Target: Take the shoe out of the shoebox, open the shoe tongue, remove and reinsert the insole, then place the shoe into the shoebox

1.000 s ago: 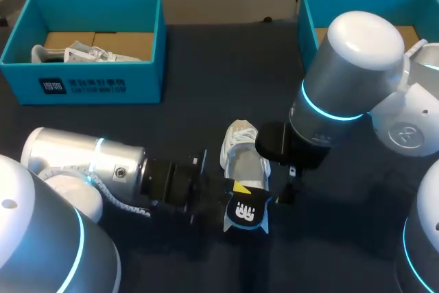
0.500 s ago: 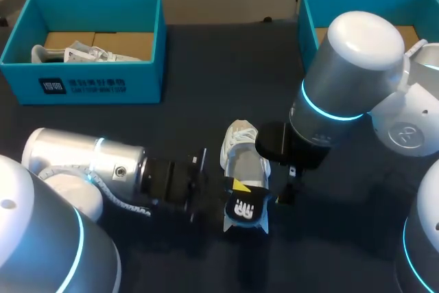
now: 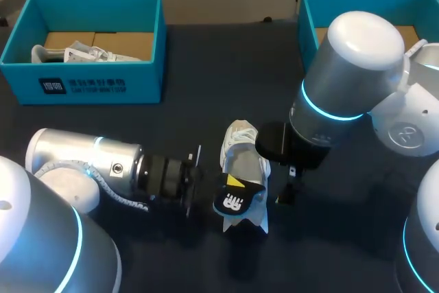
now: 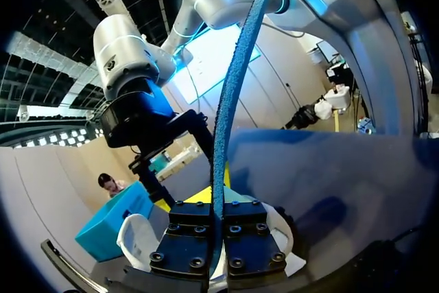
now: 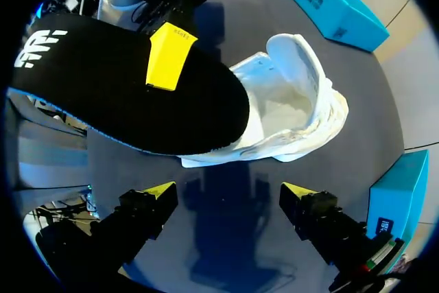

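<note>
Insole [image 3: 236, 202], pinched in left claw [image 3: 233, 184], overhangs shoe [image 3: 241, 159], teal shoebox [image 3: 89, 84] well apart.

Insole [image 3: 237, 202] in left claw [image 3: 232, 184] covered near half of shoe [image 3: 243, 159]; right claw [image 5: 226, 197], spread wide, crowded its right side. Free tabletop [image 3: 206, 80] lay beyond shoe, between left shoebox [image 3: 103, 86] and right shoebox [image 3: 307, 15].

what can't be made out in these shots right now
- right shoebox: head view, its inside is mostly blocked by the right arm and cut off by the edge.
- shoe: head view, its near end is covered by the insole.
- left gripper: right wrist view, one yellow tip shows; the other is under the insole.
- right gripper: head view, mostly hidden beneath its own arm.
</note>
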Controlling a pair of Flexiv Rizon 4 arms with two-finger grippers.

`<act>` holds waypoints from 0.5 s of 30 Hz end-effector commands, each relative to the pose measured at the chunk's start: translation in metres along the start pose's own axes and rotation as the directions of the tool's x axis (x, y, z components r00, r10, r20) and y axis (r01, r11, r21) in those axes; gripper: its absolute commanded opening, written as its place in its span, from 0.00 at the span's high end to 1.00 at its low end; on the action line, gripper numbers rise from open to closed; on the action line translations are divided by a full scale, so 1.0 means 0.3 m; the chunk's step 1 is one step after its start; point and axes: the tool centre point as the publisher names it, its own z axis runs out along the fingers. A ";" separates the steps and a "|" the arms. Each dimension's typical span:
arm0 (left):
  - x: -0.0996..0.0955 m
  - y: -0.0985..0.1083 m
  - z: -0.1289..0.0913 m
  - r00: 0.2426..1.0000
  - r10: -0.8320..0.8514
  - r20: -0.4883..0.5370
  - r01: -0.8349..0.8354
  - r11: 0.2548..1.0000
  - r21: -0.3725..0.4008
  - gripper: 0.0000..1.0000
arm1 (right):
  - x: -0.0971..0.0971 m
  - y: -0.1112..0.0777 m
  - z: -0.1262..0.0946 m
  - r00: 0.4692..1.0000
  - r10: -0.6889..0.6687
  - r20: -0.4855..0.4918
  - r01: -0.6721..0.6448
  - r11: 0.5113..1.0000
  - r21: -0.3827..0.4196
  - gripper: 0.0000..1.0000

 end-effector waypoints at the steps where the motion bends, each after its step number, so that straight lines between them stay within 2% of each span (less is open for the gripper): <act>1: -0.002 0.019 -0.005 1.000 0.006 -0.001 -0.006 1.000 0.001 1.00 | 0.003 0.000 0.003 1.000 0.001 0.002 -0.001 1.000 0.000 0.00; 15: 0.027 0.048 0.004 1.000 0.011 0.017 -0.011 1.000 0.002 1.00 | 0.003 0.000 0.003 1.000 0.001 0.002 -0.001 1.000 0.000 0.00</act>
